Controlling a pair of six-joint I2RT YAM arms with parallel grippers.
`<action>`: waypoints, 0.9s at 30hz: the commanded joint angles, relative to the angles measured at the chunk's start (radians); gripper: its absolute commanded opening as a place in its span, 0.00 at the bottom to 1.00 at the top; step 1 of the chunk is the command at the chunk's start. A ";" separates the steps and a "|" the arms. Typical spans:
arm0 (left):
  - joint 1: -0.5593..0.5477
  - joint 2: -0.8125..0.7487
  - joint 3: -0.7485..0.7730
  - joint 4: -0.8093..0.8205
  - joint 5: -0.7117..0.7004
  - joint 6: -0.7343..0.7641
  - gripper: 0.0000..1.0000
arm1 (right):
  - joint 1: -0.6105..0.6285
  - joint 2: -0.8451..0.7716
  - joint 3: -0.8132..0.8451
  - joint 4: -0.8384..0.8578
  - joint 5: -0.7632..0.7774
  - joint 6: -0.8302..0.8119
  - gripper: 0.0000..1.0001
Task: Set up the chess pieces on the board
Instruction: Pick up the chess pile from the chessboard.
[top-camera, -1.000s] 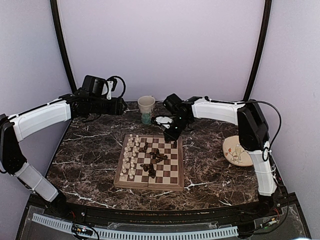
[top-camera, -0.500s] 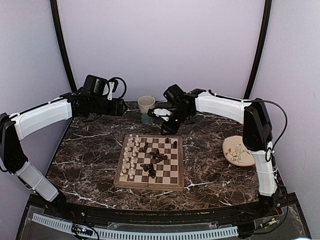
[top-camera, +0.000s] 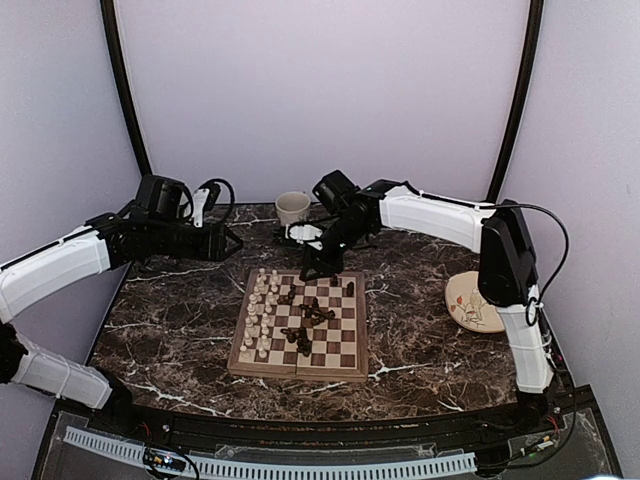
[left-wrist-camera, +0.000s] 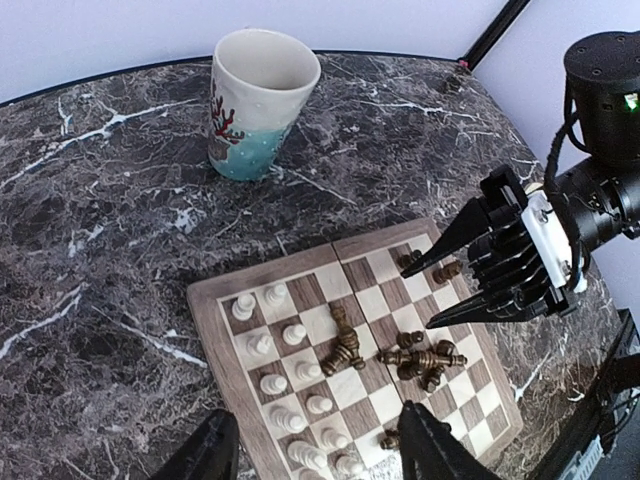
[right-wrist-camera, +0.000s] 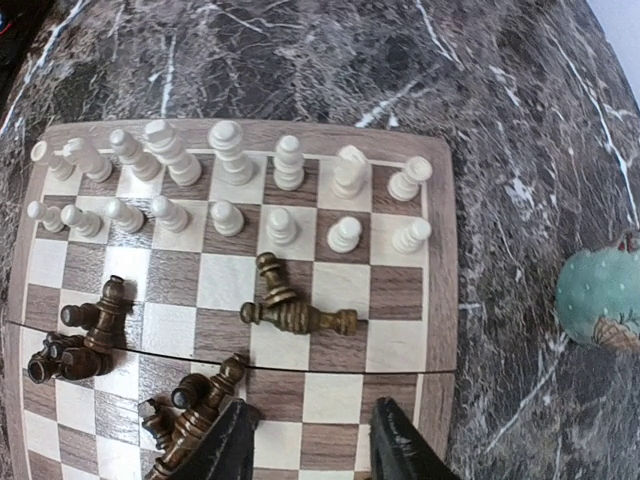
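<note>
Jaws stood apart and empty on left gripper (left-wrist-camera: 318, 440) and right gripper (left-wrist-camera: 418, 298) near the square wooden checkered chessboard (left-wrist-camera: 205, 310); cream-white turned pieces (right-wrist-camera: 230, 150) upright, dark brown pieces (right-wrist-camera: 295, 315) mostly toppled.

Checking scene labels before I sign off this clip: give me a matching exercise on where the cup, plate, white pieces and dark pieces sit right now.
Things:
1. cup
2. plate
3. white pieces
4. dark pieces

Places:
a. mostly toppled around the middle of the board
b. upright in two rows along one board edge
c. upright on the table, past the board's far edge
d. flat on the table, near its right edge

Pairs: 1-c, 2-d, 3-b, 4-a.
</note>
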 joint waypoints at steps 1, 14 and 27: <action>0.003 -0.079 -0.062 -0.015 0.060 -0.017 0.57 | 0.027 0.020 -0.026 0.050 -0.069 -0.219 0.45; 0.003 -0.118 -0.105 -0.013 0.100 -0.022 0.57 | 0.063 0.184 0.141 -0.030 -0.072 -0.348 0.52; 0.002 -0.138 -0.146 0.010 0.100 -0.038 0.57 | 0.067 0.236 0.171 -0.096 0.003 -0.402 0.41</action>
